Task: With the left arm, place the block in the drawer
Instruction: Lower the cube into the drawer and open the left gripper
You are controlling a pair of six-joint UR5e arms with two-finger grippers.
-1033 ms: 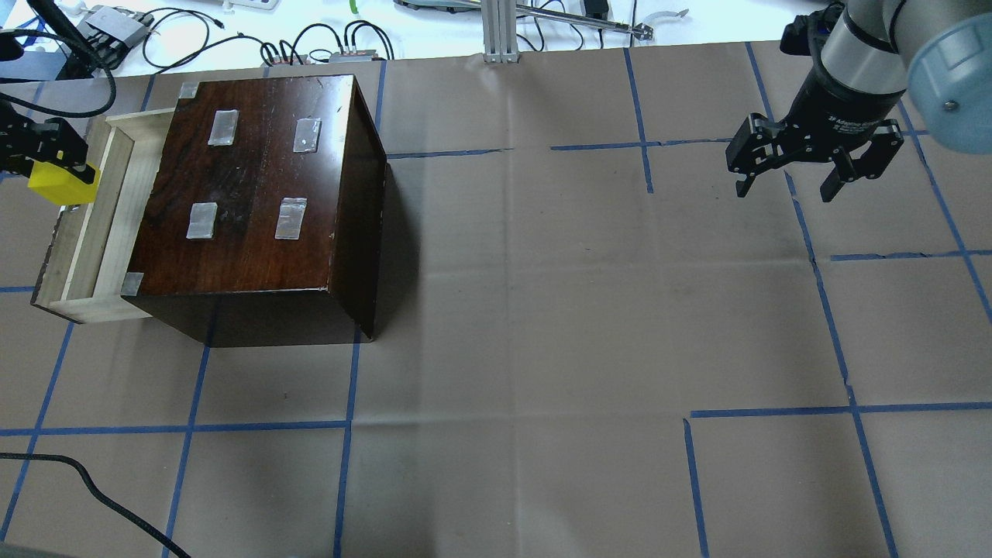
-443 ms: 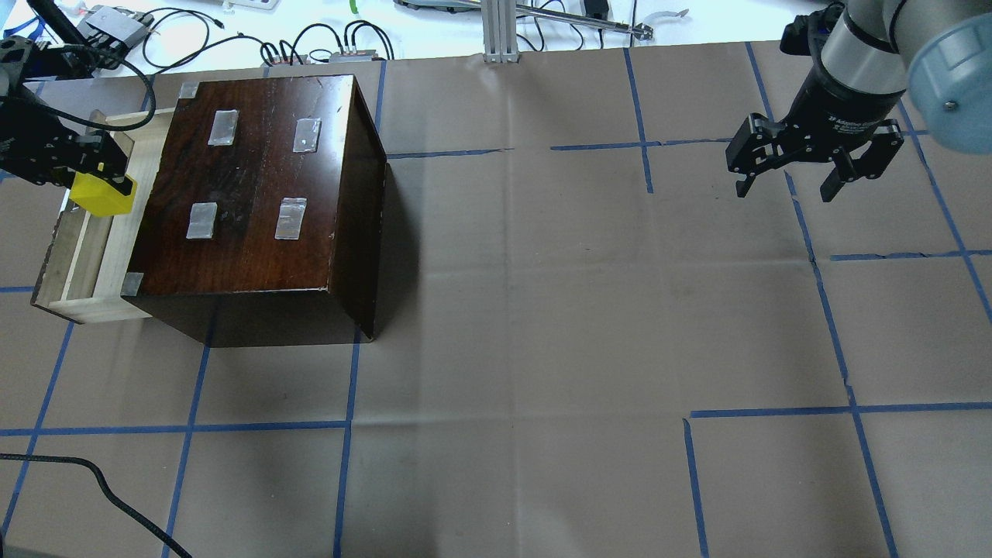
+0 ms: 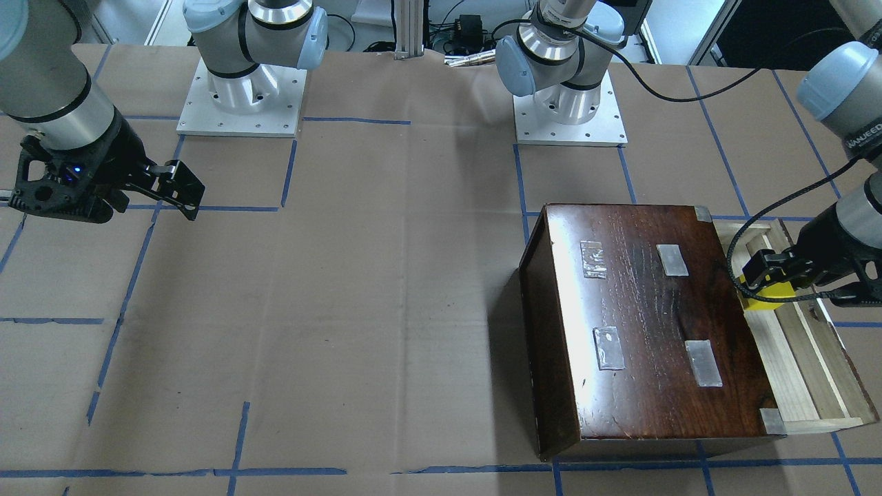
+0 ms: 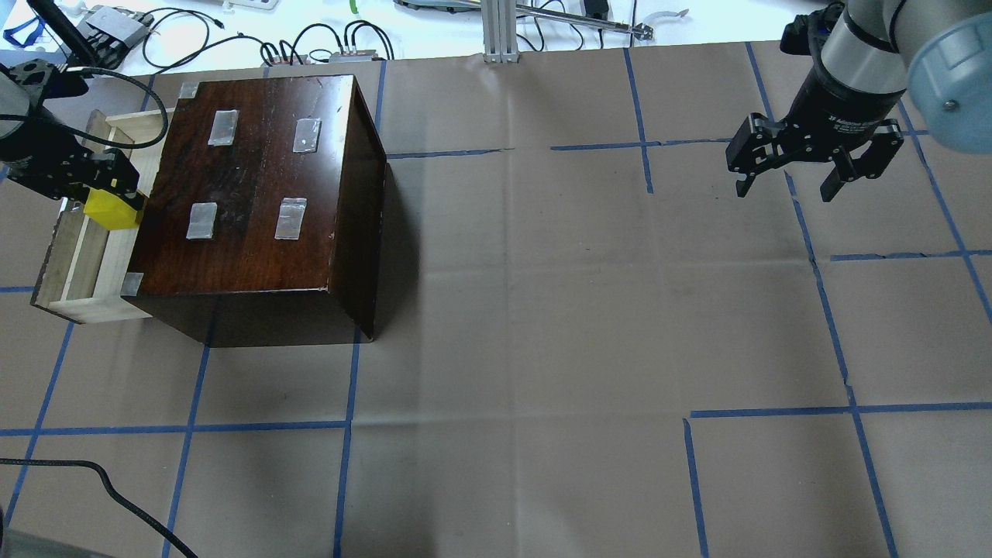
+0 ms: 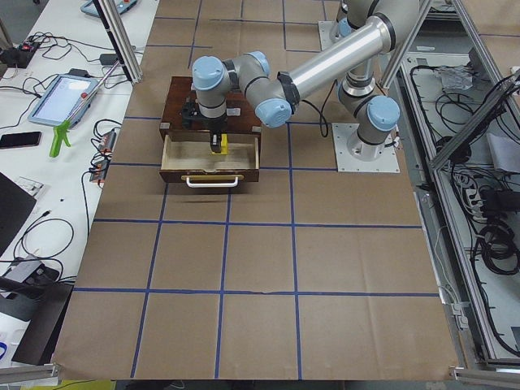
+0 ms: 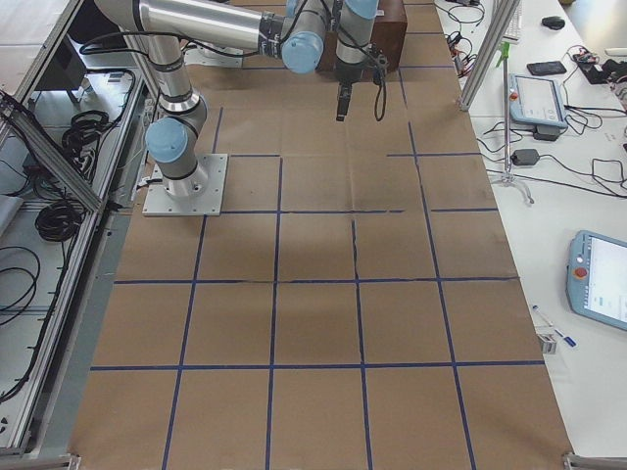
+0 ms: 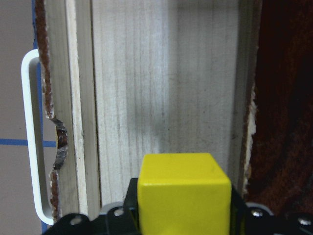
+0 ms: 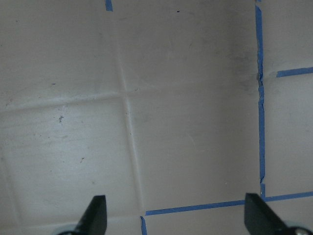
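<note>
Yellow block (image 4: 109, 211) clamped in left fingers (image 4: 120, 172) over open drawer (image 4: 77, 263), dark box (image 4: 256, 178) just beside, right fingers (image 4: 835, 180) spread, well apart.

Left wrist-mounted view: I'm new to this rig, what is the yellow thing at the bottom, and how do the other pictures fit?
That camera sits on the wrist of the left arm and looks down past the left gripper. The yellow thing is the block, clamped in it. The pale wood beneath is the open drawer, with its white handle on the left and the dark box on the right. The rig is two robot arms at a paper-covered table. The overhead view looks from behind the robot; the front-facing view looks back at it, so sides swap. The two side views look along the table from each end. The right gripper hangs open and empty over the table.
</note>
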